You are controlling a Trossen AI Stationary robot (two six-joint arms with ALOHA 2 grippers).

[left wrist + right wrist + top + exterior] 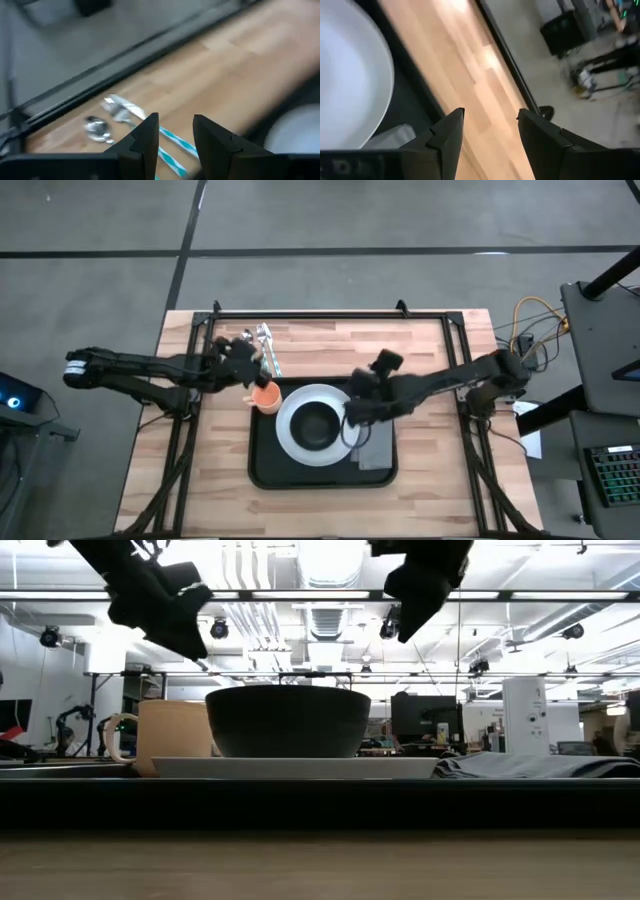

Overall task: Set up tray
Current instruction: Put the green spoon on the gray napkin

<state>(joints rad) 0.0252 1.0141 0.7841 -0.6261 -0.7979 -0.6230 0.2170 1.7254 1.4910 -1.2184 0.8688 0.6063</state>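
Left gripper (172, 137): jaws apart, narrow gap, nothing between them. It hangs above the table's far left part, just beside the orange mug (265, 397). Cutlery (107, 120) with teal-striped handles lies on the wood under it.

Right gripper (487, 132): jaws apart, empty. It hangs over the right edge of the white plate (290, 435), above the tray, clear of everything in the low view.

Tray (262, 470): black, rounded corners, raised rim, in the middle of the table toward the near edge. Long axis runs left-right; edges square with the table's. On it: the plate at centre with a dark bowl (315, 425) in it, the mug at the far left corner, handle to the left in the low view, and a grey napkin (375, 448) at the right, touching the plate's edge.

Table (450, 480): light wood planks with a black frame. Grey floor around it. Low view shows an open workshop with ceiling pipes and lights.
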